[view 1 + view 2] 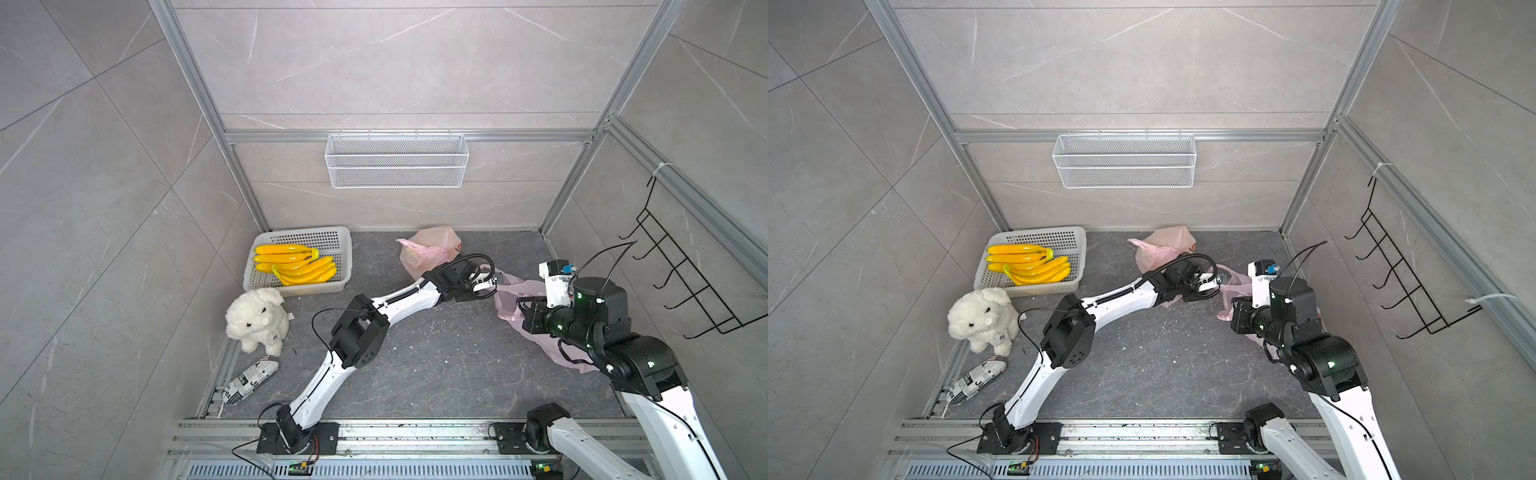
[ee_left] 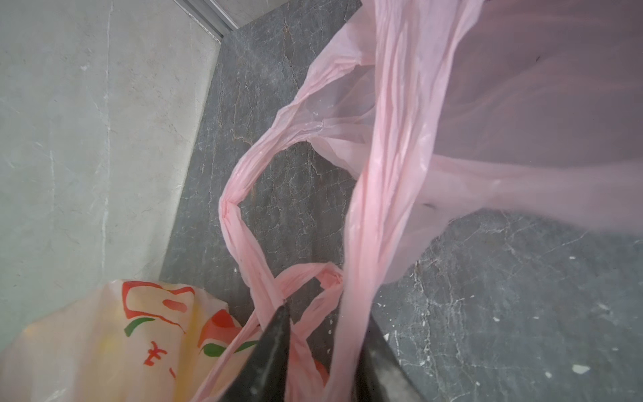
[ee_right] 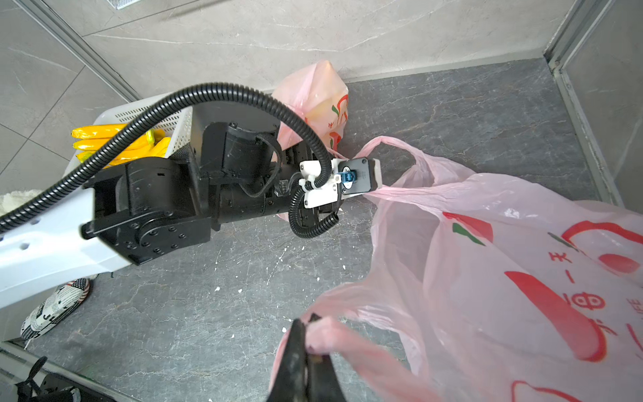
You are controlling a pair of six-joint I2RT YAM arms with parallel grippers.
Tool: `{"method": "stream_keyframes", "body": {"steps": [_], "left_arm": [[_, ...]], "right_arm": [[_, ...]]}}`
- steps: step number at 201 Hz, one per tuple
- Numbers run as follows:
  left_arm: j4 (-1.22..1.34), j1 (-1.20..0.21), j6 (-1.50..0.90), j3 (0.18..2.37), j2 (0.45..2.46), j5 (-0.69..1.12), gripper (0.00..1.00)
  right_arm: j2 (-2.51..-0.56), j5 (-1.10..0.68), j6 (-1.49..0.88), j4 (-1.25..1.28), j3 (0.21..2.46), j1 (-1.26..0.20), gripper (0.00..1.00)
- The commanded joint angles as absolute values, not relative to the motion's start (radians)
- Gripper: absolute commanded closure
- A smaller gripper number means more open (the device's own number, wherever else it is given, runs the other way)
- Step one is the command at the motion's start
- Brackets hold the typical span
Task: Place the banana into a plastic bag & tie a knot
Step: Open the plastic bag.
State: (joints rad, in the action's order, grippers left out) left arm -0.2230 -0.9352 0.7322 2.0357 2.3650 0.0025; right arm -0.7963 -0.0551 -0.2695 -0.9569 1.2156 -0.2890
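Several yellow bananas (image 1: 291, 266) (image 1: 1027, 266) lie in a white basket (image 1: 340, 239) at the back left. A limp pink plastic bag (image 1: 515, 293) (image 3: 504, 261) with red print lies on the dark floor at the right. My left gripper (image 1: 494, 282) (image 2: 325, 313) is closing on one bag handle (image 2: 362, 243), which runs loosely between its fingers. The other handle (image 3: 334, 334) is pinched in my right gripper (image 3: 309, 322) (image 1: 519, 307), which is shut. The bag's mouth sags between the two grippers. No banana shows inside this bag.
A second pink bag (image 1: 430, 249) (image 2: 104, 330), filled and bunched, sits against the back wall just behind my left gripper. A white plush toy (image 1: 257, 318) and a newsprint pouch (image 1: 249, 380) lie at the left. A wire shelf (image 1: 397, 160) and a black hook rack (image 1: 685, 282) hang on the walls.
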Motion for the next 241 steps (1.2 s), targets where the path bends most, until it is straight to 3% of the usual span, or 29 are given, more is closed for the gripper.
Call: {"method": "stream_keyframes", "body": {"steps": [1, 100, 136, 188, 241], "left_arm": [[-0.204, -0.934, 0.700, 2.056, 2.340, 0.031, 0.81], [-0.120, -0.920, 0.481, 1.910, 2.114, 0.068, 0.97], [-0.118, -0.908, 0.356, 1.867, 2.003, -0.049, 1.00], [-0.144, -0.895, 0.090, 1.690, 1.642, -0.337, 1.00], [-0.137, -0.882, -0.011, 1.522, 1.316, -0.366, 1.00]], "right_arm": [[-0.790, 0.001, -0.280, -0.956, 1.200, -0.293, 1.00], [-0.818, 0.186, -0.268, -1.030, 1.183, -0.295, 1.00], [-0.822, 0.129, -0.239, -1.029, 1.196, -0.294, 1.00], [-0.843, 0.018, -0.195, -1.043, 1.340, -0.297, 1.00], [-0.910, -0.123, -0.182, -1.055, 1.609, -0.297, 1.00]]}}
